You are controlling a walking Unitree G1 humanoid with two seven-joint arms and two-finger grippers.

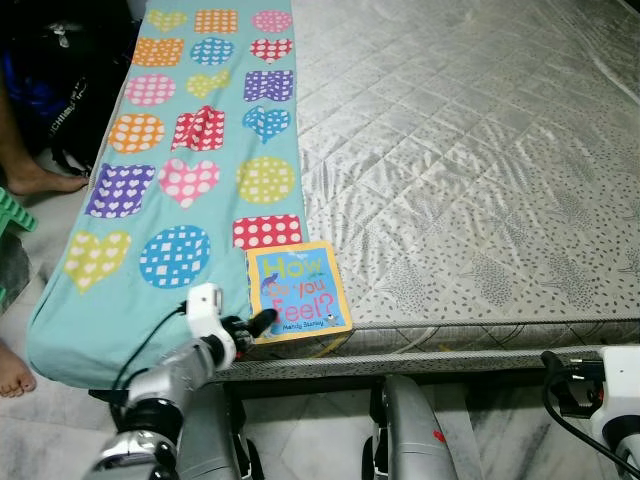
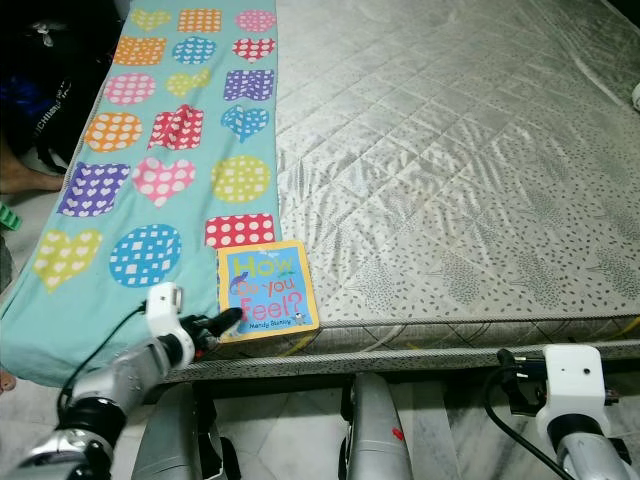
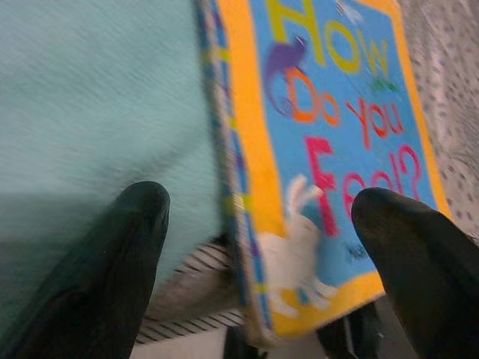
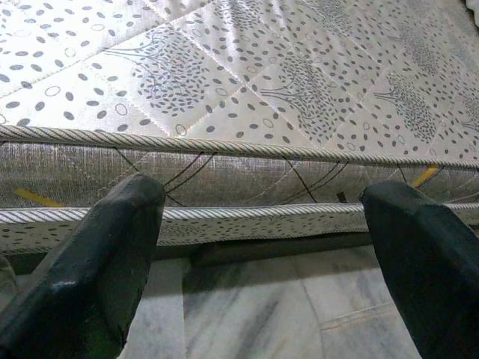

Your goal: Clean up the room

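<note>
A bare quilted mattress fills the scene, with a teal blanket of hearts and spotted shapes along its left side. A book lies flat at the near edge, just beside the blanket. The left gripper reaches to the book's near-left corner; the left wrist view shows its fingers spread wide, one on each side of that corner, not clamped. The right gripper is low before the mattress side, also wide open and holding nothing. A person's foot rests left of the blanket.
</note>
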